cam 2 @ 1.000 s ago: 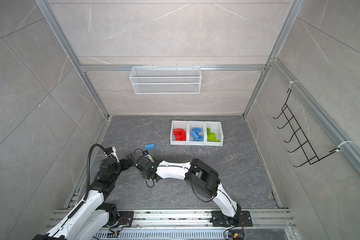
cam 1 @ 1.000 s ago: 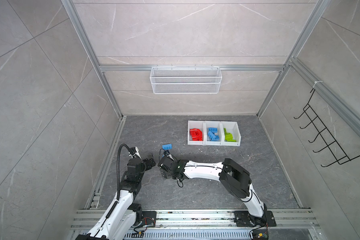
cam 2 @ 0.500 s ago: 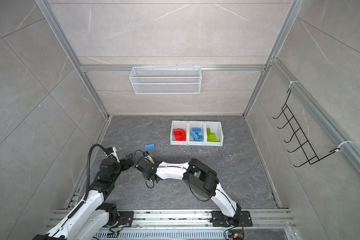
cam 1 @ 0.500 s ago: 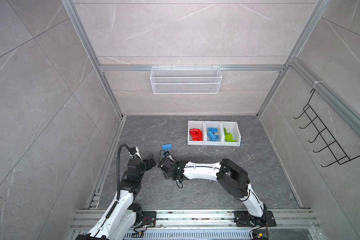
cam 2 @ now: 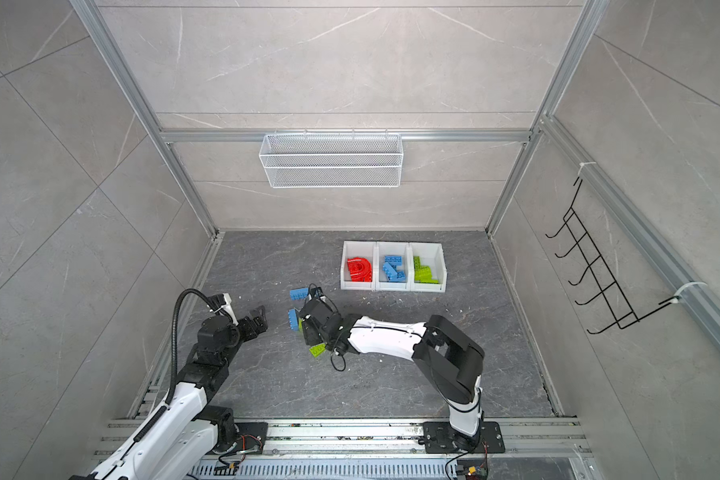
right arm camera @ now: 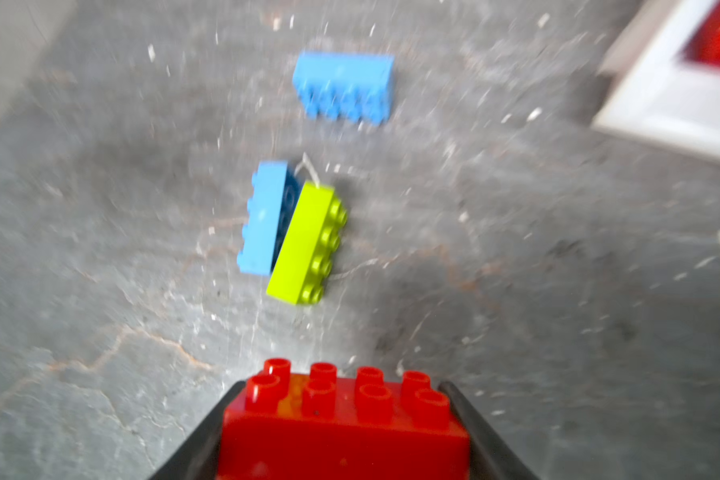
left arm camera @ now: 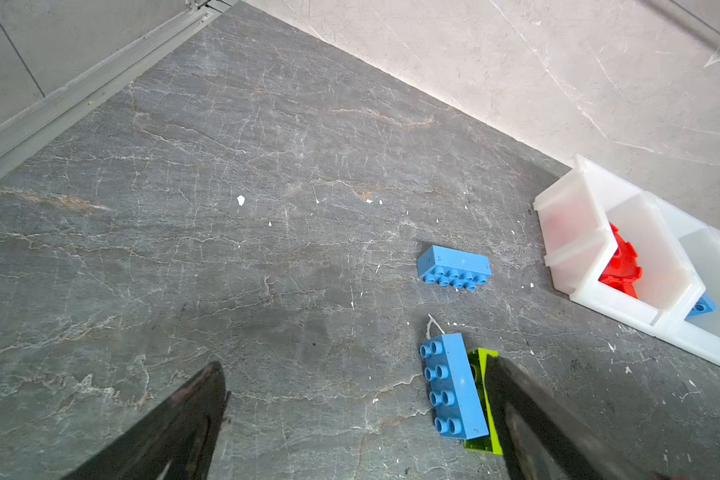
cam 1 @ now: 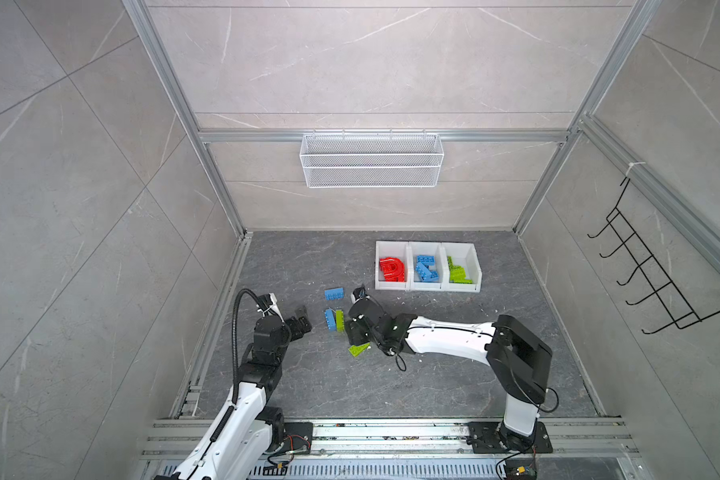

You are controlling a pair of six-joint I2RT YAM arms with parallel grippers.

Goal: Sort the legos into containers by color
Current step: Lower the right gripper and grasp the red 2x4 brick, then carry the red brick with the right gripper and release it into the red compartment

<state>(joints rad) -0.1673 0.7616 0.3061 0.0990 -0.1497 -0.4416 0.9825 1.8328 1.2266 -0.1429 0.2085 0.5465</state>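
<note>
Mostly the sorting looks done: the bins [cam 1: 427,287], toward the table's far edge, hold red, blue and green bricks, one colour each. Five pieces seem left. The right pincer [right arm camera: 341,390] pinches a red brick [right arm camera: 344,432] low over the table's middle, well short of the bins. Loose on the table lie a blue brick [cam 1: 334,294], a second blue brick [cam 1: 329,319] touching a green brick [cam 1: 340,320], and a green piece [cam 1: 359,349] beside the right arm. The left pincer [cam 1: 302,319] hangs spread and empty nearer the left edge. Only the right wrist view shows the red brick, and only the top views show the green piece.
</note>
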